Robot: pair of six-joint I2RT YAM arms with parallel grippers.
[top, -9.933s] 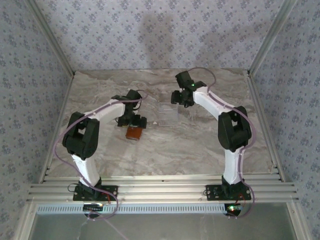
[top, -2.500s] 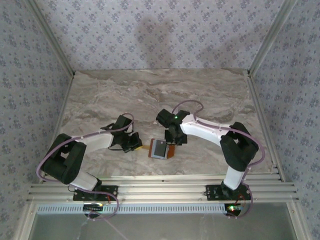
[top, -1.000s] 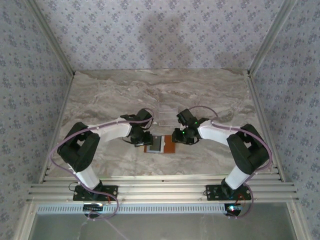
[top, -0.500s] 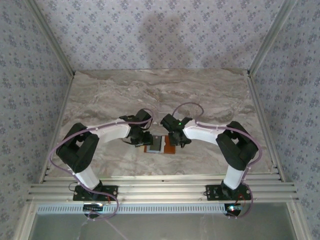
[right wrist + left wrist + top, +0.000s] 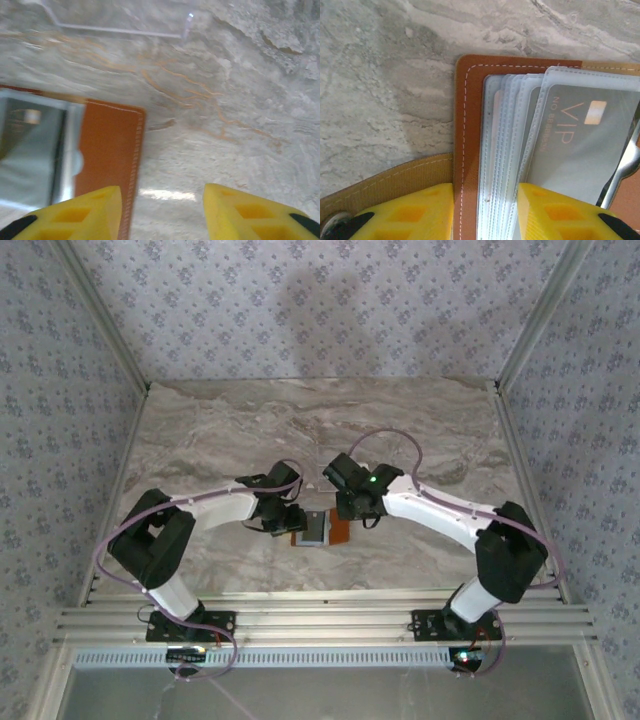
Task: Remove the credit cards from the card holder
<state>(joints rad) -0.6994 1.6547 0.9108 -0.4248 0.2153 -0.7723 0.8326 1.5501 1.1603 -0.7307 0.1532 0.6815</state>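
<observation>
Near the middle of the surface's (image 5: 200,430) near edge, the card holder (image 5: 320,531) lies open and flat, its clear sleeves (image 5: 507,150) fanned on top. Your left gripper (image 5: 485,202) sits over the holder's left side, yellow fingers (image 5: 410,212) apart astride the stitched leather edge and the sleeve stack; you cannot tell whether they clamp it. A grey credit card (image 5: 570,150) lettered VIP sits inside the top sleeve. Your right gripper (image 5: 162,210) hangs open at the holder's right edge, with bare surface between its fingers. Beyond it, toward the far edge, lies a clear plastic piece (image 5: 120,31).
</observation>
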